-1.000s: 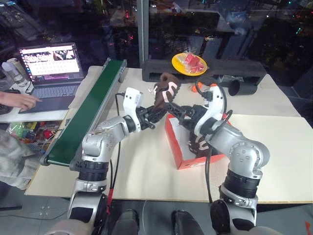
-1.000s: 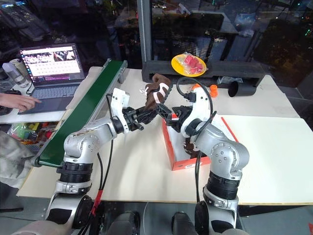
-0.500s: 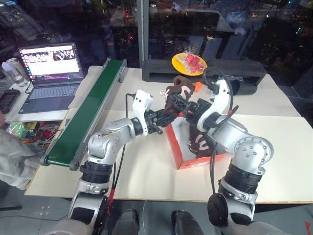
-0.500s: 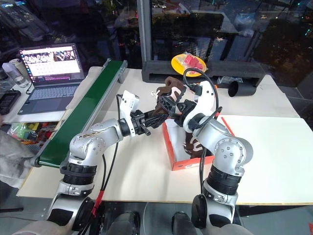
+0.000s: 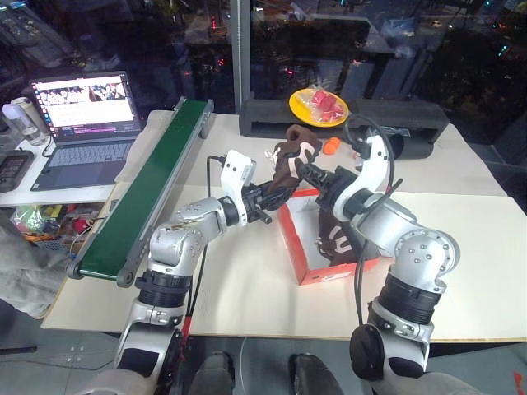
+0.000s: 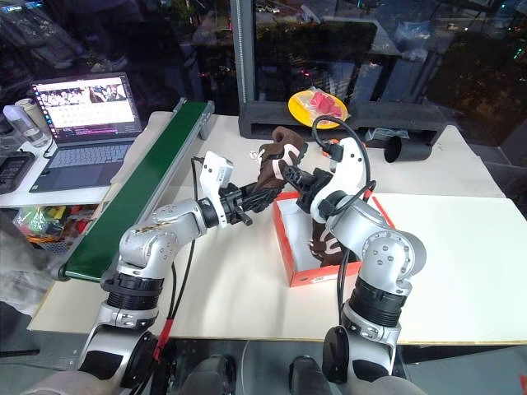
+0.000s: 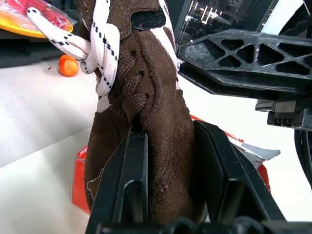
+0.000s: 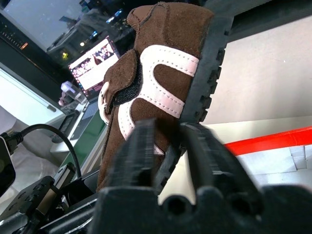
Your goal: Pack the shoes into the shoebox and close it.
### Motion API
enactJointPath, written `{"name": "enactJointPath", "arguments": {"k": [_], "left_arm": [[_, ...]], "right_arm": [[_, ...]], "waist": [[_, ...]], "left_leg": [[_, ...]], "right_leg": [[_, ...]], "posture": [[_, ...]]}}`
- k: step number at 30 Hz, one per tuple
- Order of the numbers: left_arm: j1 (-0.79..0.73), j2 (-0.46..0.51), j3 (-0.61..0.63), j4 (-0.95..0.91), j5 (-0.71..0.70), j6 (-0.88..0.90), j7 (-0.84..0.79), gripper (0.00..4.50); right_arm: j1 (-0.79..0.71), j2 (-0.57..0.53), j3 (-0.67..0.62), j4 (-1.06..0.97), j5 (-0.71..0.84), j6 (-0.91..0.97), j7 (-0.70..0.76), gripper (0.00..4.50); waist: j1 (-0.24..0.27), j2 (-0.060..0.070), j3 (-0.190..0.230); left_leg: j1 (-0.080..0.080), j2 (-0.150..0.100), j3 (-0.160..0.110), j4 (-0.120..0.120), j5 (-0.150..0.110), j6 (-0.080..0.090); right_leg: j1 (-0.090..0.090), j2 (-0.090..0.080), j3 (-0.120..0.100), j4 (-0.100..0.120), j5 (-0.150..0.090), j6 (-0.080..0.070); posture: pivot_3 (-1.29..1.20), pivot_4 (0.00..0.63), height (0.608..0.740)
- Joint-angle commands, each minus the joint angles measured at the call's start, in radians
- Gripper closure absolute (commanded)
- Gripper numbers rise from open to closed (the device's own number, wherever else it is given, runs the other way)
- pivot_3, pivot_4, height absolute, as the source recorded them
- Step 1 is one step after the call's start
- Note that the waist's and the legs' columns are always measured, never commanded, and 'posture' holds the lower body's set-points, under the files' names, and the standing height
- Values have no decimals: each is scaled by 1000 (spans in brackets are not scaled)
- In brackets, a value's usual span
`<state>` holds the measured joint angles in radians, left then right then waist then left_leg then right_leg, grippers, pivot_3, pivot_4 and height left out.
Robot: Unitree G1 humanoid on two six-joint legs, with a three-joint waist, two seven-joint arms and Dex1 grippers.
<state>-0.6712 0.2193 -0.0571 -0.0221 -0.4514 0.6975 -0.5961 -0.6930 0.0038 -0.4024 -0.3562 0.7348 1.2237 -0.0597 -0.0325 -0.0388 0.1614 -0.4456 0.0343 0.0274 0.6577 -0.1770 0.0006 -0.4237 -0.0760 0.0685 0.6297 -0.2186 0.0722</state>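
One dark brown shoe [image 5: 295,159] with white laces and trim hangs in the air over the far left corner of the shoebox [image 5: 319,275]. My left gripper [image 7: 168,146] is shut on its soft upper from the left. My right gripper [image 8: 165,132] comes from the right and is closing at the shoe's side, not holding it. The red-orange shoebox stands open on the table, white inside. The second shoe [image 5: 333,243] lies inside it, partly hidden under my right forearm.
A green conveyor belt [image 5: 148,185] runs along the table's left side, with a laptop [image 5: 82,115] beyond it. At the back are a long black block [image 5: 272,115], a yellow plate [image 5: 319,105] of red items, a small orange ball [image 5: 331,146] and a black cup [image 5: 409,146].
My right gripper, open beside the shoe a second ago, is now closing at its side. The shoe has shifted slightly right toward the box. The person's hand at the laptop has withdrawn.
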Motion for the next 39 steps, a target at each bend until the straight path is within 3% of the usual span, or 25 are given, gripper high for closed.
{"name": "enactJointPath", "arguments": {"k": [1,15,18,24,30,39], "left_arm": [[-16,1,-8,-43,2,-33,-14,3432],[-15,-3,-12,-43,13,-34,-18,3432],[-15,-4,-10,-42,12,-31,-15,3432],[-15,5,-9,-39,17,-31,-15,3432],[-17,5,-10,-38,17,-30,-15,3432],[-20,7,-29,-48,20,-35,-24,3432]], "right_arm": [[-19,7,-2,-20,42,-27,-2,4427],[-37,11,-30,5,90,-46,-63,4427],[-32,15,-49,3,115,-55,-73,3687],[-31,-27,-72,7,139,-27,-109,1621],[-18,-49,-96,15,187,-8,-135,1621],[3,0,-84,34,264,-1,-196,1621]], "waist": [[-2,0,0],[-6,0,0],[-6,0,0],[-6,1,0],[-7,1,0],[-9,1,1]], "left_leg": [[0,0,0,0,0,0],[0,0,0,-1,0,0],[0,0,0,-1,0,0],[0,0,0,-2,0,0],[0,0,0,-6,0,0],[0,0,0,-10,0,0]], "right_leg": [[0,0,0,0,0,0],[0,0,0,-1,0,0],[0,0,0,-1,0,0],[0,0,0,-2,0,0],[-1,0,0,-4,0,0],[-1,0,0,-6,-1,0]], "posture": [[0,150,734],[0,150,734],[0,150,734],[0,150,734],[0,150,734],[0,150,734]]}}
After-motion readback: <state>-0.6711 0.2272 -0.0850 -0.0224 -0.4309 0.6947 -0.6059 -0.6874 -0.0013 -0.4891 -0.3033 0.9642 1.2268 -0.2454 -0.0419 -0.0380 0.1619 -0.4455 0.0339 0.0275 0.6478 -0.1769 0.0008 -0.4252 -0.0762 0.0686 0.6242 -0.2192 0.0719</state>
